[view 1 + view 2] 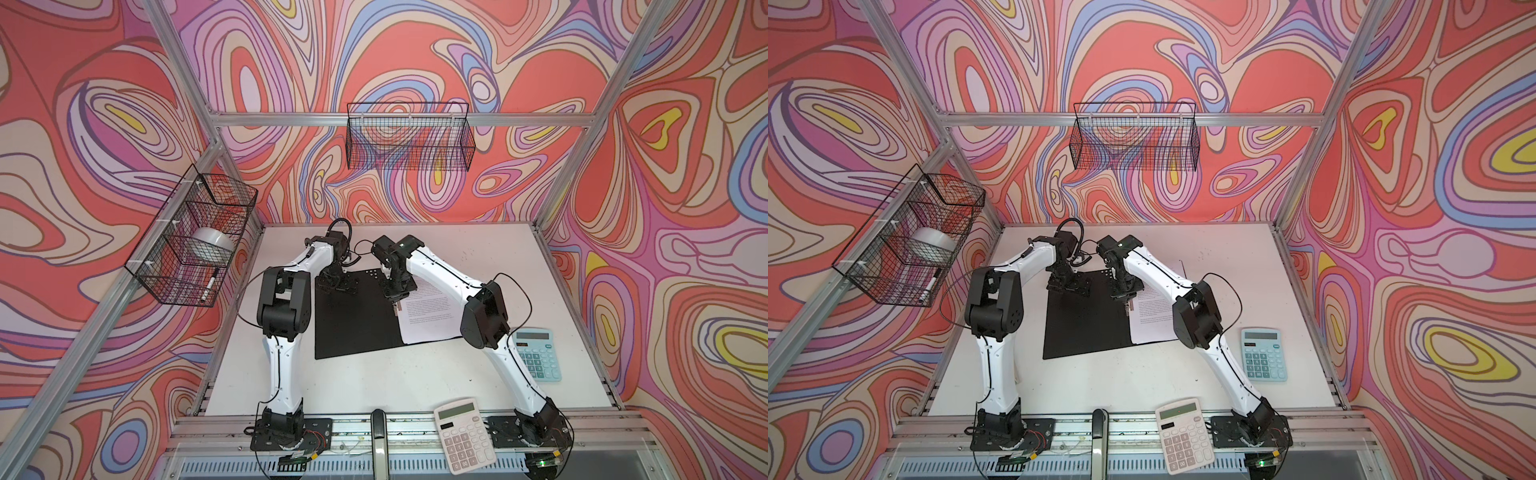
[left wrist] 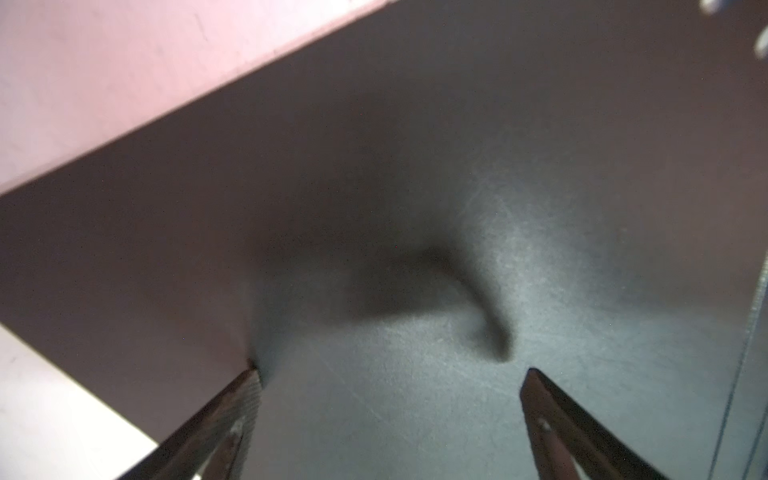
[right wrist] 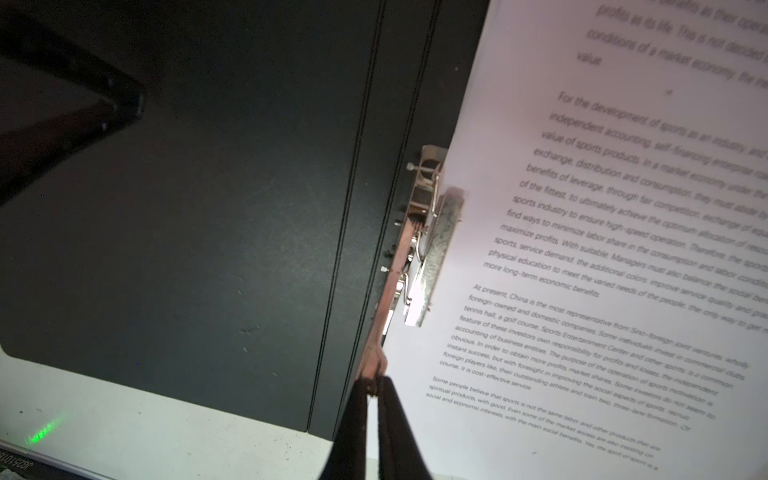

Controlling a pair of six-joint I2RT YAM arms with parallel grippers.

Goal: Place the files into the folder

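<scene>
I'm keeping it simple: right gripper [image 3: 376,388] is clenching the clip [image 3: 432,249] lever, and left gripper [image 2: 392,372] is sitting spread over the open folder [image 3: 208,208]. The files [image 3: 582,291] are lying on its right half under the clip plate. If the lever slips from the pinch, it could skew the sheets. I'm reading "For the development of sports as an industry".

A robotics lab test cell: a white table [image 1: 374,382] boxed in by aluminium framing [image 1: 291,119] and swirl-printed backdrop walls [image 1: 83,124]. The left arm [image 1: 279,365] and right arm [image 1: 517,372] are bolted along the table's front edge. A back wire basket [image 1: 409,141] hangs above its far edge, and a side wire basket [image 1: 191,245] above its left edge.
</scene>
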